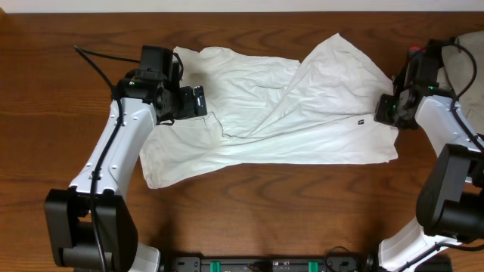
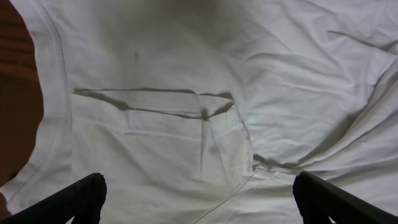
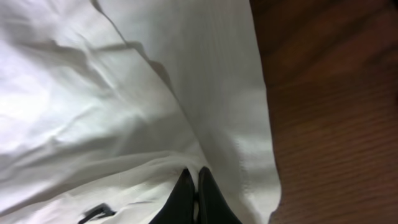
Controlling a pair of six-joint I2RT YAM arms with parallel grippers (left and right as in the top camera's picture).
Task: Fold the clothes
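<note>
Tool on my right arm (image 3: 194, 171) has its two fingers pressed together at the white shirt (image 1: 302, 113), close to the hem on its right-hand side. In the right wrist view, creases in the cloth run up to the fingertips (image 3: 208, 186), so I read it as a pinch on the fabric there. A small black label (image 3: 93, 213) lies on the cloth just to one side of that grip, and bare wood of the bench (image 3: 329, 112) shows past the hem on the other.

My left tool (image 2: 199, 180) hangs with its fingers wide apart and nothing between them. It hovers over the shirt's left part, beside the collar edge, and directly over a short sleeve (image 2: 217, 137) whose open end is creased.

The shirt lies spread across the middle of the bench, wrinkled, reaching from one arm to the other. Its upper right portion is folded diagonally over the middle, so a long slanting ridge crosses the cloth. The lower left corner lies flat on the wood near my left arm.
</note>
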